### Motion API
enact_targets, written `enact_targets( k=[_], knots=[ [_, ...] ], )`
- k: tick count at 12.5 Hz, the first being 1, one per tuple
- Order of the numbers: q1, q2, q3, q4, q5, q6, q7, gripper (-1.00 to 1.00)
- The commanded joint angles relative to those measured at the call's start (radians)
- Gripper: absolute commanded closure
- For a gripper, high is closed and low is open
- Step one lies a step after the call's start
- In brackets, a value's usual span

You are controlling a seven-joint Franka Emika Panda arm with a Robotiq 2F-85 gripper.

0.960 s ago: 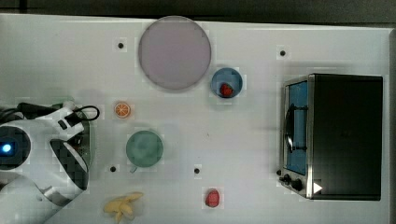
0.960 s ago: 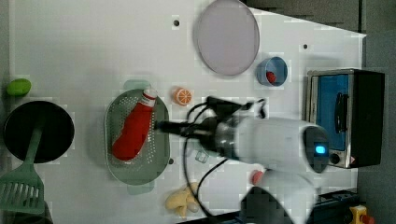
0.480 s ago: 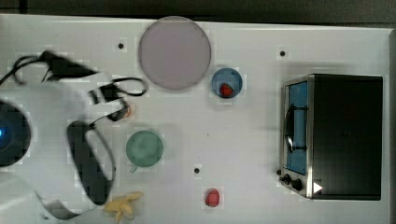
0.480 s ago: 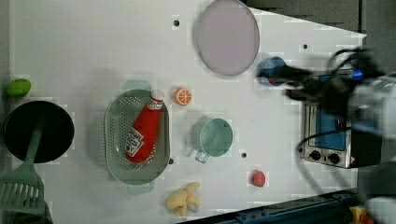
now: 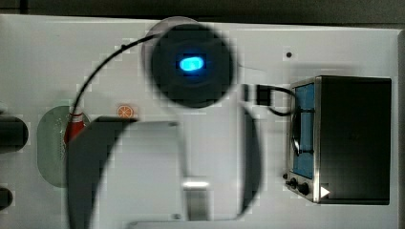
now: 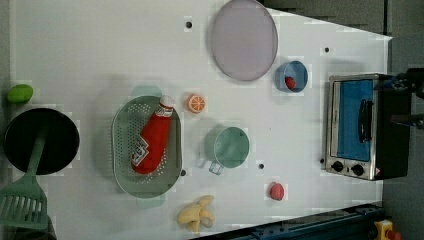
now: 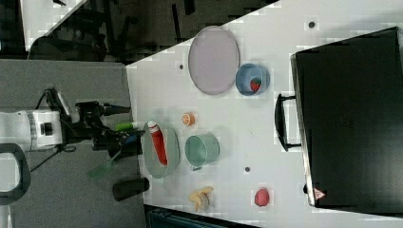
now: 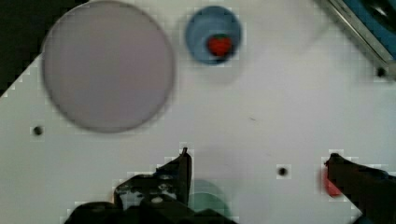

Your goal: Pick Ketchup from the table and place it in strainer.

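The Ketchup (image 6: 150, 141) lies on its side inside the strainer (image 6: 122, 160), its white cap resting toward the rim nearest the orange slice (image 6: 196, 103) and its red body stretched across the perforated bottom; nothing is touching it. In the right view the same bottle (image 7: 158, 142) shows as a slim red shape in the pale green basket (image 7: 172, 156) at the bench's edge. The gripper (image 8: 259, 170) is empty and spread wide: in the wrist view its two dark fingers stand far apart above the white bench (image 8: 261, 107), with the lilac plate (image 8: 108, 65) and the small blue cup (image 8: 214, 33) holding a red berry (image 8: 219, 45) beyond them. Between the fingers a bit of the teal cup (image 8: 208, 198) peeks out, and a red lump (image 8: 330, 184) sits partly behind one finger. In the left view the teal cup (image 6: 227, 147) stands just beside the strainer, on the left view's right, with the toaster oven (image 6: 362, 127) farther right, the red lump (image 6: 276, 191) and a yellow banana toy (image 6: 196, 215) near the lower edge. On the left view's left are a black pan (image 6: 40, 141), a green spatula (image 6: 25, 200) and a green lime (image 6: 20, 93). In the top view the arm's dark joint with a blue light (image 5: 192, 64) covers much of the bench.
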Motion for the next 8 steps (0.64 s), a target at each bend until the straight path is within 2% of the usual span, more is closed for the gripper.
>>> enact_targets(
  k=[1, 8],
  knots=[
    [0.020, -0.013, -0.036, 0.079, 0.027, -0.112, -0.015, -1.00],
    [0.021, -0.009, -0.081, 0.084, 0.029, -0.109, -0.015, -1.00]
  ],
)
